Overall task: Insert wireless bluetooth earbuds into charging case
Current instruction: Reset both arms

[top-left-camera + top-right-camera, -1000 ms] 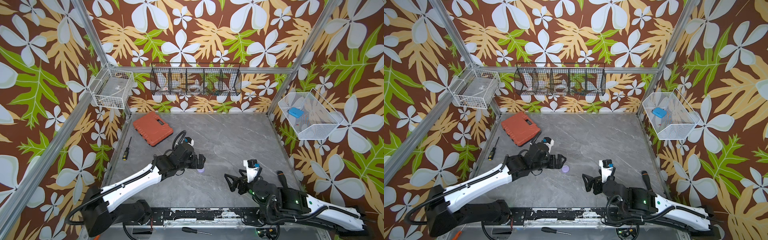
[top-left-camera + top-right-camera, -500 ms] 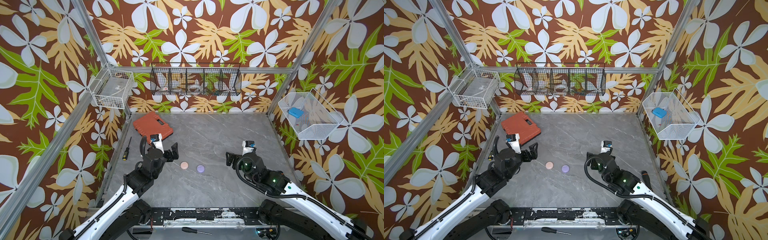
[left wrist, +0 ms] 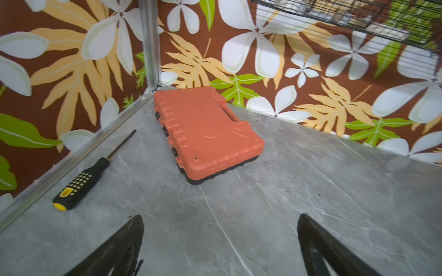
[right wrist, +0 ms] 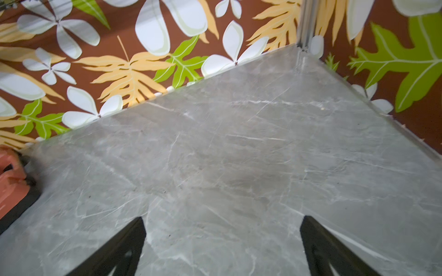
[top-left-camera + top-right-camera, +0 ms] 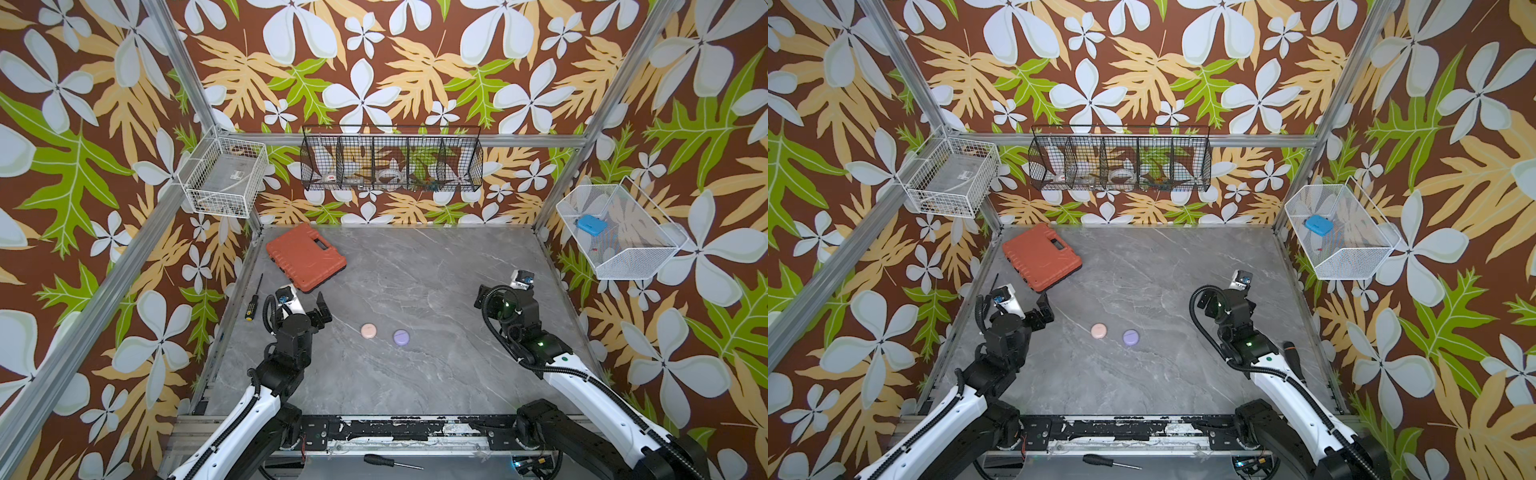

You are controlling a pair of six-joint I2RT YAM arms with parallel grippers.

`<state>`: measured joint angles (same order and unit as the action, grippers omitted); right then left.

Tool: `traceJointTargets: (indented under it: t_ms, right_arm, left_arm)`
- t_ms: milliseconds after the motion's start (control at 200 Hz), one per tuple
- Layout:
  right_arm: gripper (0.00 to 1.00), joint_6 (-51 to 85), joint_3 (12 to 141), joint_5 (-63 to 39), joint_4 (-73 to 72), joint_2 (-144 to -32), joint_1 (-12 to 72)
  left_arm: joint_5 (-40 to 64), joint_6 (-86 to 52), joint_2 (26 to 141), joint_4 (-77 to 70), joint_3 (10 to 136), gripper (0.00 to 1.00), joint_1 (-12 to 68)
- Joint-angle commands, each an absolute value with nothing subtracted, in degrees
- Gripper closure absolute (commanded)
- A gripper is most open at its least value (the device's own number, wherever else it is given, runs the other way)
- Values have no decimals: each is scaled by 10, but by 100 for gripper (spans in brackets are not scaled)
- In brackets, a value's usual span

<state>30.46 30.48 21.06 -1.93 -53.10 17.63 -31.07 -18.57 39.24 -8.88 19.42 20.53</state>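
Observation:
Two small round charging cases lie lid-shut side by side mid-table, a pink case [image 5: 369, 331] [image 5: 1098, 331] and a lavender case [image 5: 401, 336] [image 5: 1131, 336]. The earbuds are out of view in every frame. My left gripper [image 5: 303, 302] [image 5: 1025, 308] hovers left of the pink case, open and empty, pointing at the back left corner. In the left wrist view its fingertips frame bare table around the gripper [image 3: 220, 222]. My right gripper [image 5: 503, 291] [image 5: 1223, 293] hangs right of the cases, open and empty. Mostly marble shows ahead of it [image 4: 222, 222].
An orange tool case [image 5: 305, 259] [image 3: 205, 133] lies at the back left, with a black screwdriver [image 5: 253, 303] [image 3: 81, 181] by the left wall. Black wire basket [image 5: 390, 164] and two white baskets [image 5: 226, 178] [image 5: 619, 237] hang on the walls. Another screwdriver [image 5: 386, 460] lies by the front rail.
My left gripper has pulled back left, away from over the cases, uncovering the pink one. My right arm has swung toward the back right.

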Motion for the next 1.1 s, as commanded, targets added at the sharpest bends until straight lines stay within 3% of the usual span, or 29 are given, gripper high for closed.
traceJointTargets:
  t_ms: [0,335,751,881,1096]
  right_arm:
    - [0,251,286,250,-109,-535,154]
    - [1,196,236,320,-182,-561,119]
    - [0,182,201,334,-227,-539,117]
    - [1,178,190,336,-247,-530,117]
    - [0,170,185,328,-263,-536,117]
  left_arm:
    - [-298,-149,401,-156,181,0,193]
    - [-233,-121,474,-286,138,0,94]
    - [-184,-72,632,-535,87,0,83]
    - [-213,-56,651,-557,93,0,82]
    - [-161,-37,691,-613,93,0,64]
